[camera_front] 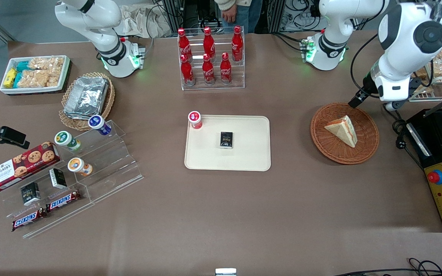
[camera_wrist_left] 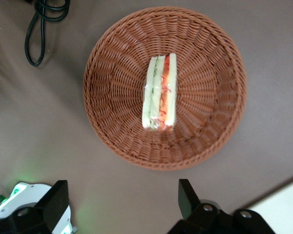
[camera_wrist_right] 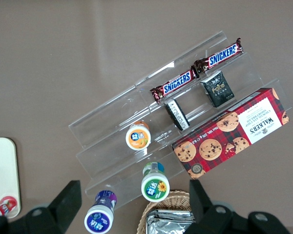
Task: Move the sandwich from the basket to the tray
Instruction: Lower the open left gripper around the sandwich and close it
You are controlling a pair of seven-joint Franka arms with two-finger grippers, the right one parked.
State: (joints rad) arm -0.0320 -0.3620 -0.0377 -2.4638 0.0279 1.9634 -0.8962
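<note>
Sandwich (camera_wrist_left: 160,92) in basket (camera_wrist_left: 112,73), gripper (camera_wrist_left: 122,204) above, fingers (camera_wrist_left: 56,204) apart

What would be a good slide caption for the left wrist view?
Open gripper hovering above the wrapped sandwich, which lies in the round wicker basket on the brown table.

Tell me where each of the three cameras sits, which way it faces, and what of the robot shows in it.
Front view: high, facing the robots across the table; both arms show, and the tray.
Left wrist view: on the working arm, looking down on the sandwich in the basket; the open pincer hovers above, nearer the basket's edge.
Right wrist view: on the parked arm, looking down on the Snickers bars; its own fingers show.
Shared: front and left wrist views both show the basket and sandwich.
</note>
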